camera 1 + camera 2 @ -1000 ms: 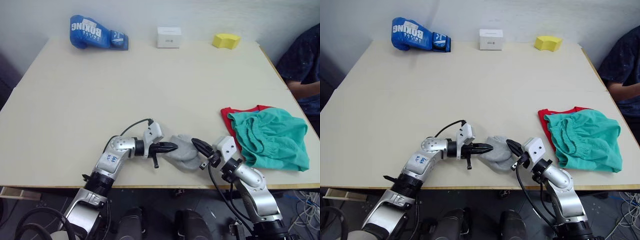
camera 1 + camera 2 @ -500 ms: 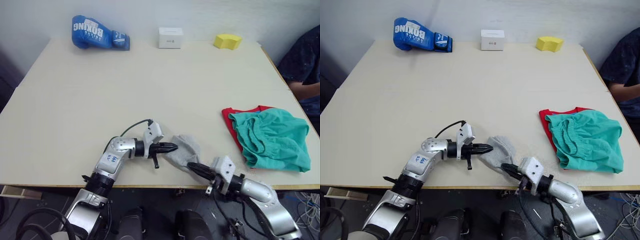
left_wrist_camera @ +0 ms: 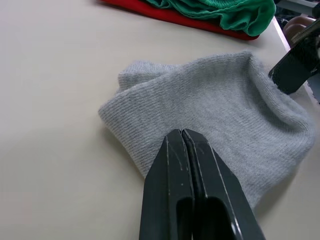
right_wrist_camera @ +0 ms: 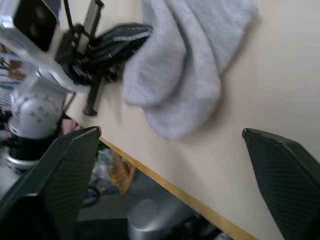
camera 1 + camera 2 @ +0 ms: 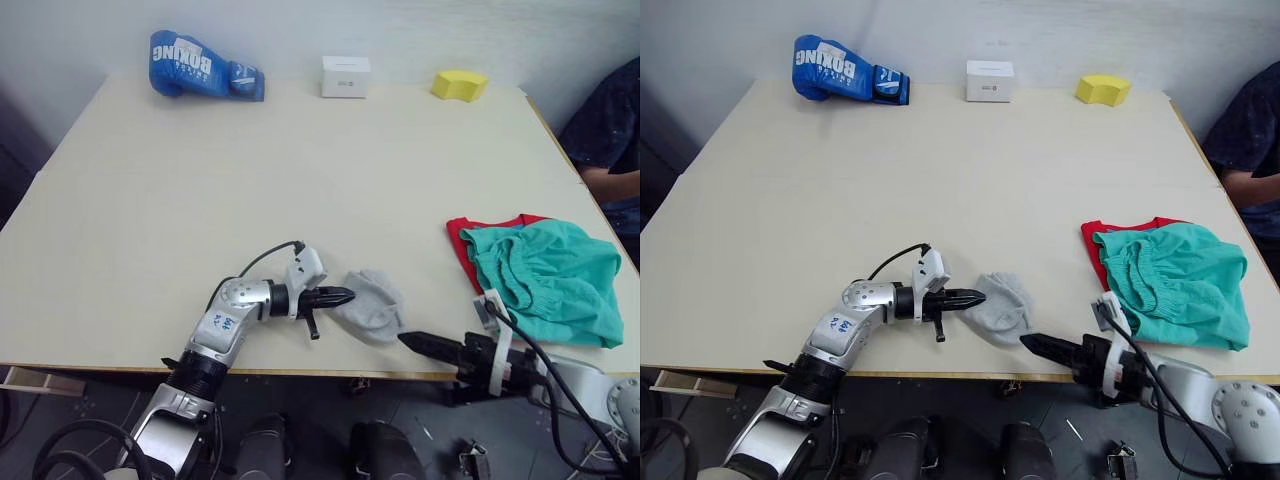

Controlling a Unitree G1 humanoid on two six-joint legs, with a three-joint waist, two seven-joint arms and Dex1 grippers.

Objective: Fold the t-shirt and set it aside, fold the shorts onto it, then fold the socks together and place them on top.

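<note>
The socks (image 5: 371,308) lie bunched near the front edge of the surface (image 5: 300,180), one folded over the other by the look of it; the left gripper (image 5: 345,296) rests at their left edge with its fingers pressed together, tips touching the grey knit, though whether any cloth is caught between them I cannot tell; the right gripper (image 4: 170,145) sits low at the front edge, just beside the socks on their right, fingers spread wide and holding nothing; the shorts (image 5: 545,280) are heaped on the t-shirt (image 5: 462,240) at the right side of the surface, so the first two steps look done, loosely; the step in hand is the last, gathering the socks and carrying them over; the next move calls for one gripper to close on both layers at once, lift clear, and travel right to set the bundle on the green pile; a blue boxing glove (image 5: 200,65), a white box (image 5: 345,76) and a yellow block (image 5: 459,84) stand well apart at the far edge.
</note>
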